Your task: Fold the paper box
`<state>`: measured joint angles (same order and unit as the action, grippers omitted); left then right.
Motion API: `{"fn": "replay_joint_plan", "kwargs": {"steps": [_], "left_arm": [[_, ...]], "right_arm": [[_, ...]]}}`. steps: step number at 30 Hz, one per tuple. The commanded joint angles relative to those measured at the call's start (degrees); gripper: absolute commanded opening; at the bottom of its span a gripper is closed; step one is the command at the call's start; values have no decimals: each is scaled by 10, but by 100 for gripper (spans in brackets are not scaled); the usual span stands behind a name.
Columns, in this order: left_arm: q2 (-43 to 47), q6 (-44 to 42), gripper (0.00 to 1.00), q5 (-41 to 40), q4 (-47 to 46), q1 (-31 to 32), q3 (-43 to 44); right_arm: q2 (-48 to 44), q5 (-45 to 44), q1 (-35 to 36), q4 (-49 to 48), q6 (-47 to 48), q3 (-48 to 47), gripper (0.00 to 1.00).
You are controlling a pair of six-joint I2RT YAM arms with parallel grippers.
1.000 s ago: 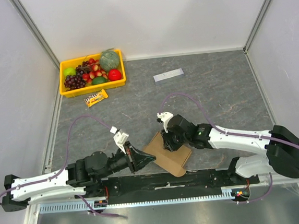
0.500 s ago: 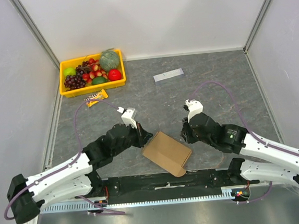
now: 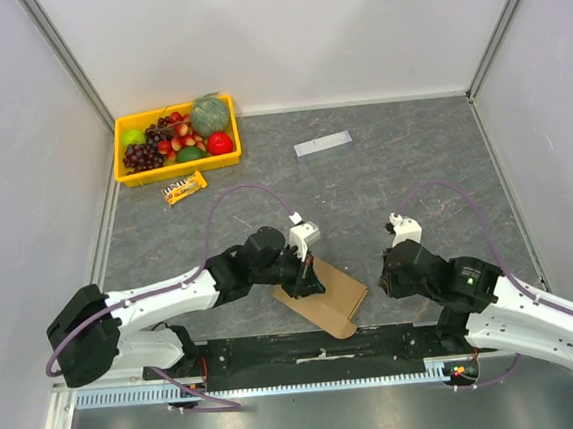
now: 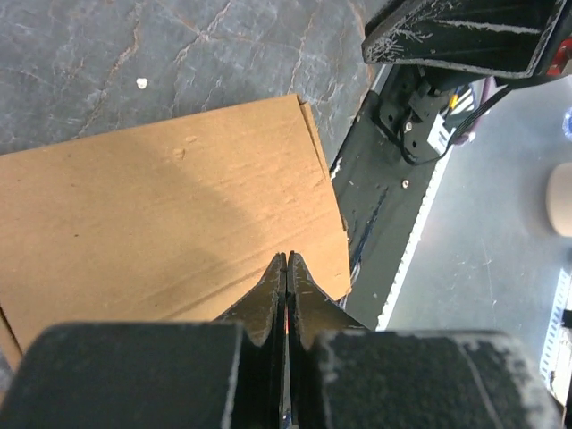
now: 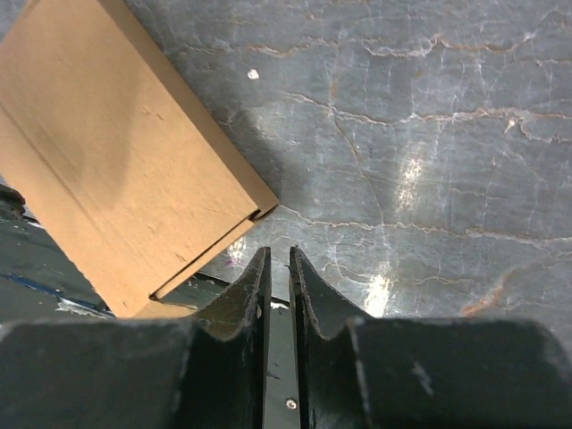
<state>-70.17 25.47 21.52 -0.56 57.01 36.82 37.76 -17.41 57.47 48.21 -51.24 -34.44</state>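
Lying by the middle of the table's [image 3: 414, 183] near edge, the box [image 3: 326, 297] is showing as a shallow closed rectangle, its lid down and one corner reaching over the black rail at the arm bases. A rounded tab is standing out at the near corner in the top view. The right wrist view is showing a thin seam along one side wall where the lid is meeting it, with a small gap at one corner. Judging from that, the folding is looking nearly done. What may be remaining is pressing the lid flat or tucking that corner home.

The left gripper [image 3: 307, 279] is hovering over the box's left part, fingers clenched together with nothing between them. Whether the tips are touching the cardboard I cannot tell. The right gripper [image 3: 389, 278] is sitting just right of the box, apart from it, over bare table, fingers drawn nearly together and grasping nothing.

Farther out, a candy bar [image 3: 185, 187] is lying toward the left edge and a strip [image 3: 322, 143] toward the far edge. A fruit tray [image 3: 119, 161] is sitting in the far left corner. All three are lying well apart from the box and playing no part.
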Motion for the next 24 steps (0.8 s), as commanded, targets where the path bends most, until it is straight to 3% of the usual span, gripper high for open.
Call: {"fn": "replay_joint_plan", "kwargs": {"steps": [1,15,24], "left_arm": [[-33,-49,2,2,21,17,28],[-106,-60,2,-63,50,41,45],[-79,-69,2,-94,97,40,91]], "right_arm": [[20,4,-1,8,-22,4,20],[36,31,-2,-21,-10,14,20],[54,69,-1,-19,5,18,20]]}}
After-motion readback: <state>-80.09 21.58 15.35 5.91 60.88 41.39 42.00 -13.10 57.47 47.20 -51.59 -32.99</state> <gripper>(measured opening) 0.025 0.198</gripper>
